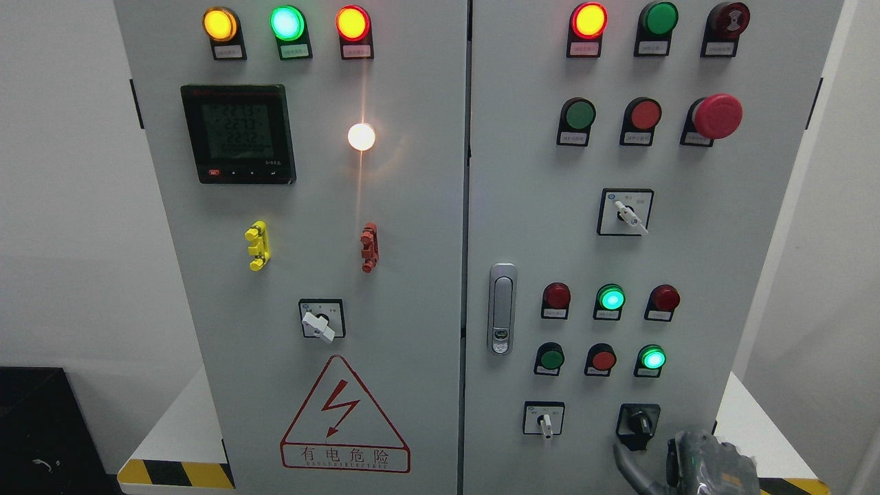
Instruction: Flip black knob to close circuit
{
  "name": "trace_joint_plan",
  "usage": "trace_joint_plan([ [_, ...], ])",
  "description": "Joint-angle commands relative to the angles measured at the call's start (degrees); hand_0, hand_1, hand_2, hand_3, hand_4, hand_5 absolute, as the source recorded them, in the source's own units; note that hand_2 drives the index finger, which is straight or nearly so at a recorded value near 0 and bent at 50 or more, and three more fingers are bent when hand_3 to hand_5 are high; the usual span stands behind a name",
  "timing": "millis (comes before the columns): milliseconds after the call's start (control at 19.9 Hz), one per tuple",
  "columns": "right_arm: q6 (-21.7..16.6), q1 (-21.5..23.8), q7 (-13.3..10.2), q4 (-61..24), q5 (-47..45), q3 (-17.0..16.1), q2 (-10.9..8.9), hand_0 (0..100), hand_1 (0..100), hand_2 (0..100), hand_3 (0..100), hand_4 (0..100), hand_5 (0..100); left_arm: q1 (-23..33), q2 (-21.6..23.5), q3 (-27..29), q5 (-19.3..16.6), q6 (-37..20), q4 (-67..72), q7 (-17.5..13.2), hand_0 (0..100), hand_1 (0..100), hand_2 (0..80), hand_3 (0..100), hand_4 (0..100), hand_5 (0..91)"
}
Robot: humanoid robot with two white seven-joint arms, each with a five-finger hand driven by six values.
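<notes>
The black knob (639,422) sits on a black plate at the lower right of the grey cabinet's right door (687,261). Its handle points roughly straight down. My right hand (677,464) comes up from the bottom edge just below and right of the knob. One dark finger (627,462) reaches up toward the knob plate and ends a little beneath it, not touching the handle. The fingers hold nothing. The left hand does not show.
A white selector switch (544,421) sits left of the knob. Lit green lamps (652,358) and red and green buttons are above it. A red emergency stop (716,115) is at the upper right, a door latch (502,308) at the centre seam.
</notes>
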Motion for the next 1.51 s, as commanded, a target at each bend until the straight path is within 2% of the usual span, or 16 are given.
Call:
trace_joint_plan([
  [0, -0.1, -0.9, -0.6, 2.8, 0.1, -2.2, -0.74, 0, 0, 93, 100, 98, 100, 0.0, 0.0, -0.1, 0.0, 0.0, 0.0, -0.1, 12, 56, 0.0, 0, 0, 0.0],
  [904, -0.4, -1.2, -1.0, 2.7, -0.4, -6.0, -0.91, 0, 0, 92, 100, 98, 99, 0.0, 0.0, -0.1, 0.0, 0.0, 0.0, 0.0, 12, 56, 0.0, 0, 0, 0.0],
  [1456, -0.5, -1.3, -0.9, 2.7, -0.7, -7.2, -1.26, 0, 0, 92, 100, 98, 99, 0.0, 0.0, -0.1, 0.0, 0.0, 0.0, -0.1, 12, 56, 0.0, 0, 0, 0.0],
])
